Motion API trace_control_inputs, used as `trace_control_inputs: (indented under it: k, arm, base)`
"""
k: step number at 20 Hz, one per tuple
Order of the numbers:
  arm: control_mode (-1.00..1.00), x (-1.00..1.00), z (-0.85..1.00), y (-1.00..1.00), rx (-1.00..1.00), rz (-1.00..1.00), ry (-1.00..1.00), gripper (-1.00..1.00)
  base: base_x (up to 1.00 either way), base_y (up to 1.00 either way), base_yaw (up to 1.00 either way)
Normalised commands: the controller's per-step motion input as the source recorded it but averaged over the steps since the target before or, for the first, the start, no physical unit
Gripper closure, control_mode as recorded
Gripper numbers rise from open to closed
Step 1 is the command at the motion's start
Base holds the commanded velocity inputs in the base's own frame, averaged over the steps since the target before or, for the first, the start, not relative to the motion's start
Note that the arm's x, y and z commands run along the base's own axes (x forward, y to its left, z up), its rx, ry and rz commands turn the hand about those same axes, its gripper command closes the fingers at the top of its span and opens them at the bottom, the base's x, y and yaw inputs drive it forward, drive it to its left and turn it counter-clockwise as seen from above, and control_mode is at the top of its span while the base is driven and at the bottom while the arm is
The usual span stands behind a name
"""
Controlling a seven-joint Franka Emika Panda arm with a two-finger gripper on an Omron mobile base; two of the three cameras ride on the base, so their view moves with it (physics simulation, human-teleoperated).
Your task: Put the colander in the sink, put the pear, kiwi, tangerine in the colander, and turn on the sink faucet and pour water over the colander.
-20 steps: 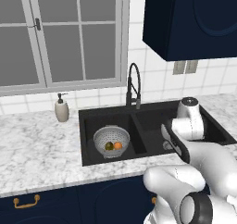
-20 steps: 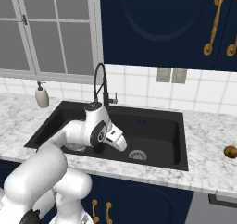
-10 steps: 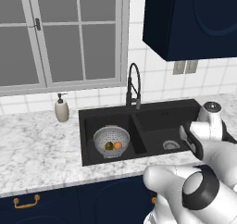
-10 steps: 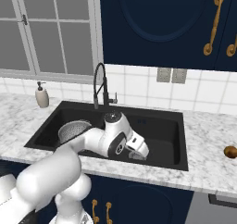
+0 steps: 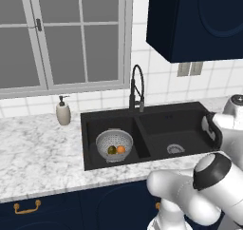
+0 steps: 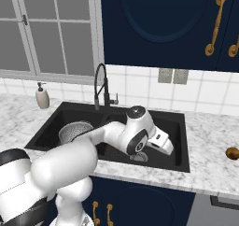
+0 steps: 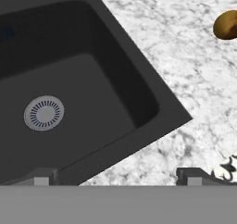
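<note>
Swinging rightward over the past second, the arm is seen in the left base view carried from above the middle of the right basin to its right end, at the picture's right edge. The colander is left sitting in the left basin with the tangerine and a dark olive fruit inside it, the two just beside each other. The sink faucet stands behind the divider with no water seen running. A cream soap dispenser is set on the counter to the left. Two fruits are judged to be already placed, and the swing away from the colander is read as a reach for the third.

In the right base view, the hand is now seen lowered over the right basin's front right part, where it hung nearer the basin's middle a second ago. A brown fruit, taken to be the pear, lies on the marble well to the right of the sink, and the hand is turned toward it.

In the hand view, the gripper is shown with its fingers spread as wide as they go, nothing held between them and nothing touched. The right basin's corner and its round drain are passed below, and the brown fruit is caught at the upper right edge, well apart from the fingertips
</note>
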Motion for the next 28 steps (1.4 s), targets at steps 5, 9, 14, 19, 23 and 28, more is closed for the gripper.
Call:
trace_control_inputs:
  k: [5,9,14,19,23,28]
  arm:
    - [-1.00,0.05,0.33,-0.74,0.04,-0.14,0.03,-1.00]
    - [-1.00,0.00,0.23,-0.88,0.16,-0.27,0.17,-1.00]
    - [-1.00,0.00,0.12,-0.85,0.25,-0.22,0.07,-1.00]
    - [-1.00,0.01,-0.05,-0.69,0.20,-0.15,-0.24,-1.00]
    - [-1.00,0.13,-0.05,-0.52,0.00,-0.21,-0.17,-1.00]
    - [-1.00,0.21,0.04,-0.50,0.00,-0.19,-0.02,-1.00]
  base:
    - [0.00,0.00,0.00]
    - [0.00,0.00,0.00]
    - [0.00,0.00,0.00]
    - [0.00,0.00,0.00]
    - [0.00,0.00,0.00]
    - [0.00,0.00,0.00]
